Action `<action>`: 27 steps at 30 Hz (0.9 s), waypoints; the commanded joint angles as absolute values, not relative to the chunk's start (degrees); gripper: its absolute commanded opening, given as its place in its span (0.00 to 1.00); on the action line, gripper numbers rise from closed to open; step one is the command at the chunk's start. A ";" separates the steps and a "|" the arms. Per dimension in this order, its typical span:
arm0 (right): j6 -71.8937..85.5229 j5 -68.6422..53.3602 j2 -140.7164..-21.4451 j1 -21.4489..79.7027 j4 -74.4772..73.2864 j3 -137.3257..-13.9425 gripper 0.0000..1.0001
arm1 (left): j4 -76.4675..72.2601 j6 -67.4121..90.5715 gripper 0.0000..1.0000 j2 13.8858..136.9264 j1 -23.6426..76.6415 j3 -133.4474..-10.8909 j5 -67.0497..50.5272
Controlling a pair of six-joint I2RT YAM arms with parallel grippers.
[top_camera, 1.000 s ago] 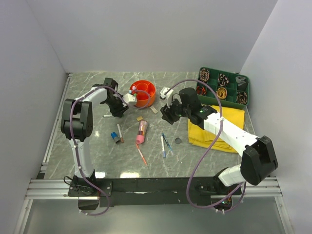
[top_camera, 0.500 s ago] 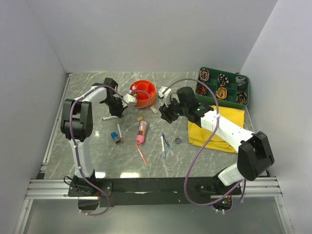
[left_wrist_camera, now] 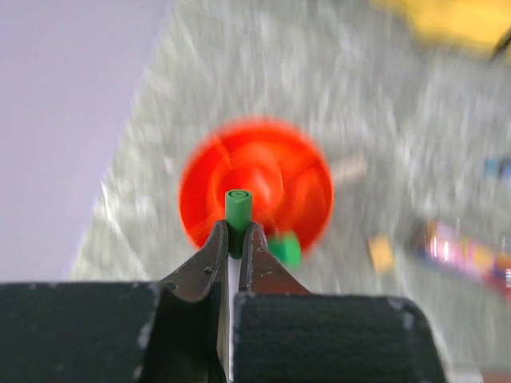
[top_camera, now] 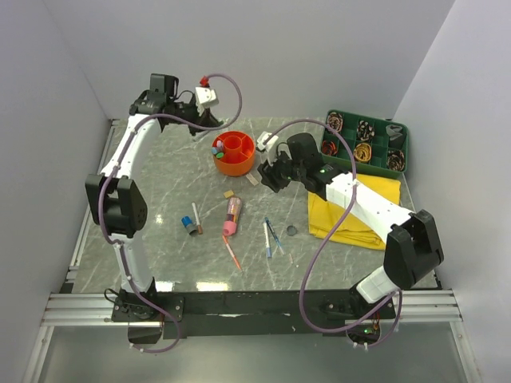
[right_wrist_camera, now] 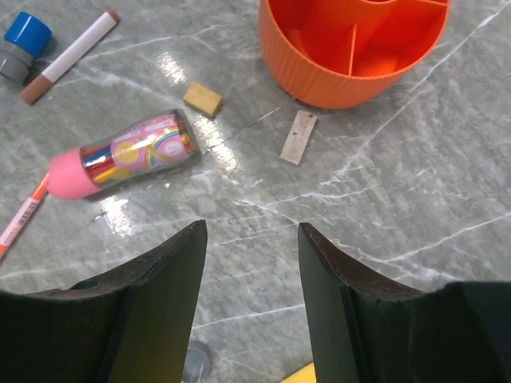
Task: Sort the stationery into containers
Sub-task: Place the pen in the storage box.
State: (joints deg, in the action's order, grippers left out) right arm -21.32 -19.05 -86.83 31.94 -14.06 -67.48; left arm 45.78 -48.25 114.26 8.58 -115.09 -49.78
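STEP: deposit pen | LEFT CLAW [left_wrist_camera: 235, 233]: clenched on green-capped pen [left_wrist_camera: 237, 206] | TARGET: orange organiser [left_wrist_camera: 190, 203] just beyond claw tips | METHOD: centre over one compartment, descend, then release | RIGHT CLAW [right_wrist_camera: 249, 239]: released, empty

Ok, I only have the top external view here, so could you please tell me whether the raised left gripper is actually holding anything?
Observer: Yes. The left wrist view shows the left gripper shut on a thin white pen with a green cap, the cap poking out past the fingertips.
Operator: Thank you. What lies beyond the pen?
Observer: The round orange plastic organiser, blurred, sits straight behind the cap in that view.
Operator: And is the right gripper carrying anything?
Observer: No. The right wrist view shows the right gripper open, with only the grey marbled tabletop between its jaws; the pink-capped rainbow-patterned tube lies apart from them.
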 commanded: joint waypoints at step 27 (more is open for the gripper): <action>-22.15 -17.05 -90.79 30.59 -16.61 -72.86 0.57 | -46.14 16.88 0.01 135.09 7.91 -105.21 -58.18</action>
